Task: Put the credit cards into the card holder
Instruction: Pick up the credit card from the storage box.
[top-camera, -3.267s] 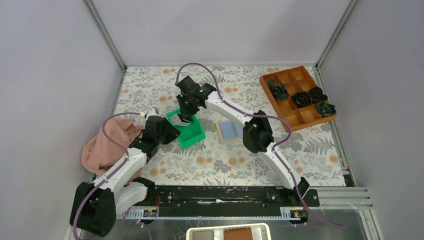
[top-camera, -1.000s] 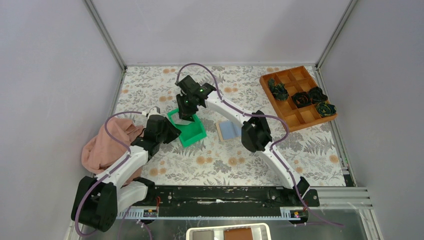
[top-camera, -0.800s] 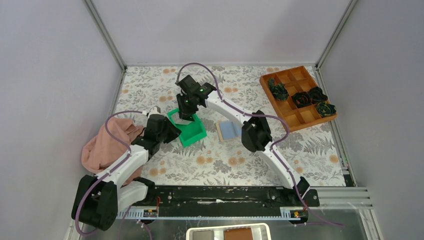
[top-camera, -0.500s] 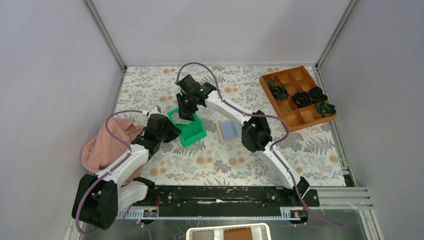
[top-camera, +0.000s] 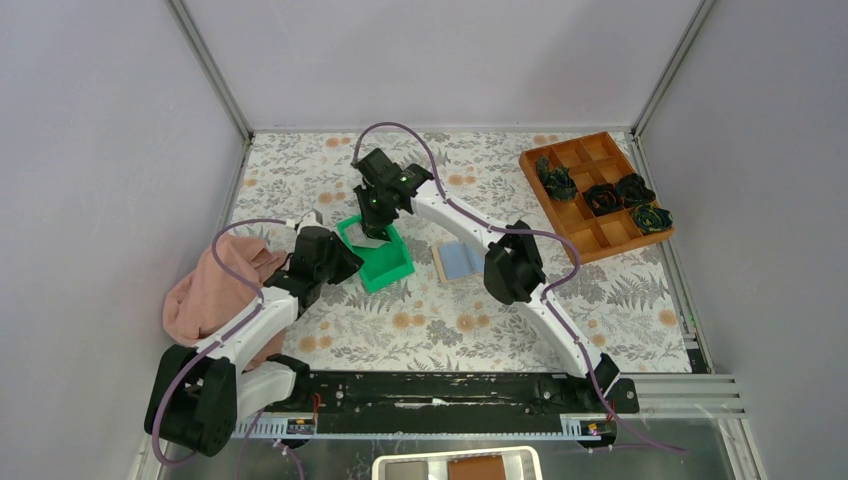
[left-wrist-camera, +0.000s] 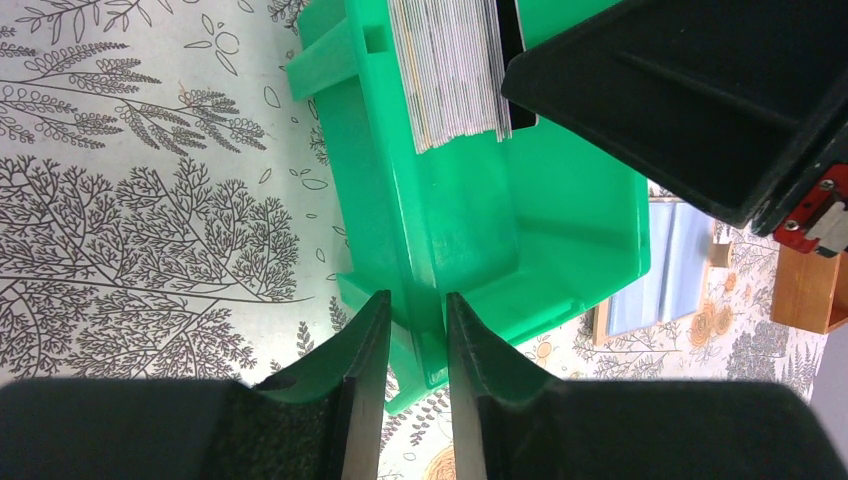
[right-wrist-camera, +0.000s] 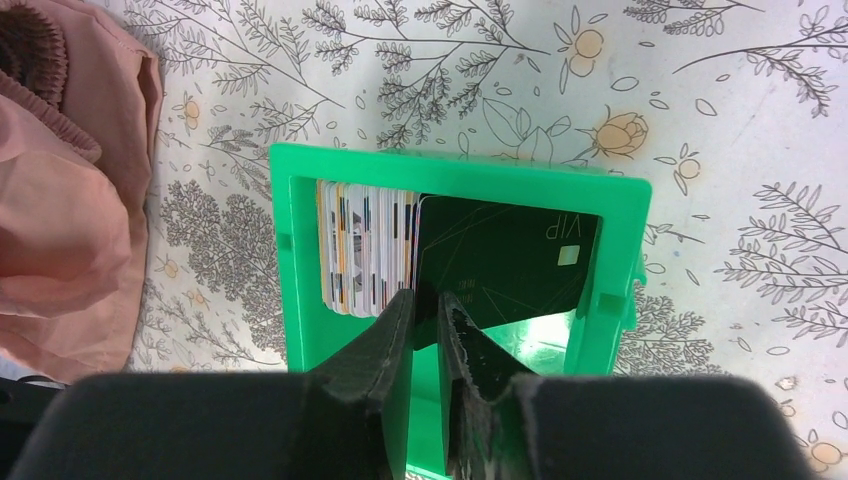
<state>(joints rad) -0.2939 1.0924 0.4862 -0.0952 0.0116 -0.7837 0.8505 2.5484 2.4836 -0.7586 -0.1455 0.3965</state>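
Right wrist, right gripper (right-wrist-camera: 428, 300) astride edge of credit card (right-wrist-camera: 500, 265) in green tray (right-wrist-camera: 460, 172), grip unclear

One word can be read — "VIP", on the black card (right-wrist-camera: 500, 268) near frame centre. The card's smaller print is too fine to read.

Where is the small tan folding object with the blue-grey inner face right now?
In the top view the tan object lies open on the floral table, just right of the green plastic tray, beside the right arm's elbow.
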